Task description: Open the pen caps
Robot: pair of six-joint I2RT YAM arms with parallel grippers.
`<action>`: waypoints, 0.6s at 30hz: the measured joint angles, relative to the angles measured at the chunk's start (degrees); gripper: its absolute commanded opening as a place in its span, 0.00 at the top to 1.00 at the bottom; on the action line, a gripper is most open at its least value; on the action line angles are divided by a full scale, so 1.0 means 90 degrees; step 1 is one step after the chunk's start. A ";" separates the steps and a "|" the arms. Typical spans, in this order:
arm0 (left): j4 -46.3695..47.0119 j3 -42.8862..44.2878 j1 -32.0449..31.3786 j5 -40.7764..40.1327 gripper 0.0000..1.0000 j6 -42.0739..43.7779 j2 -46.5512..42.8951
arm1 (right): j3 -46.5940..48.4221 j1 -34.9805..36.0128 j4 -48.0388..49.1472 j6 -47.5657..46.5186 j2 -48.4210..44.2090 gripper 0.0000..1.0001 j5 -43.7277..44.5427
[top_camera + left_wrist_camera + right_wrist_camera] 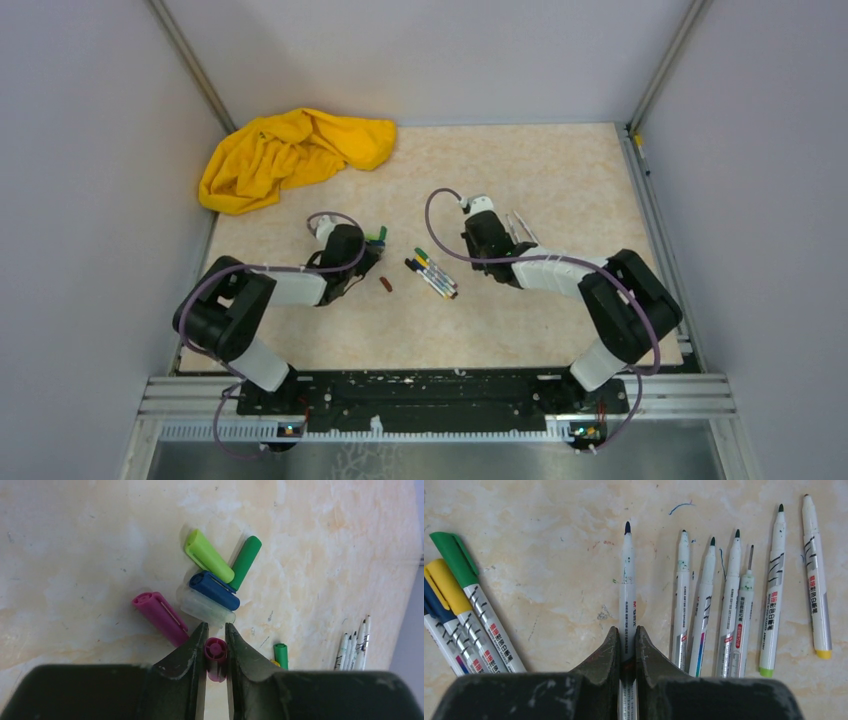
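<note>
Beige tabletop lay beneath: left gripper pinched a pink cap; right gripper clamped an uncapped pen marked "M&G".

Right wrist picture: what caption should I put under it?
Right gripper, jaws shut on one uncapped pen, six more uncapped pens beside it, capped pens at left.

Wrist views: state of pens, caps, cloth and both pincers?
left pincer: shut on a magenta cap
right pincer: shut on a dark-tipped pen, uncapped
loose caps: five, off, clustered on the table
row of pens: six, uncapped, lying flat
capped pens: green, yellow, blue caps on
yellow cloth: crumpled
</note>
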 measured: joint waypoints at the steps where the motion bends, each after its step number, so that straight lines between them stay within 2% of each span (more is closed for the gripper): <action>1: 0.0097 0.0000 0.0034 0.0053 0.74 -0.0019 0.0053 | 0.0019 -0.0010 0.0049 -0.0015 0.0083 0.99 0.0000; 6: 0.0440 -0.0075 0.0109 0.0311 0.72 -0.0078 0.0153 | 0.0046 -0.0049 0.0085 -0.0063 0.0313 0.92 0.0002; 11: 0.0692 -0.0299 0.0126 0.0464 0.60 -0.0180 0.0046 | 0.0046 -0.0126 0.0202 -0.0066 0.0386 0.81 0.0007; 18: 0.0724 -0.0697 0.0126 0.0544 0.58 -0.0228 -0.0384 | 0.0046 -0.0160 0.0233 -0.0070 0.0508 0.68 0.0036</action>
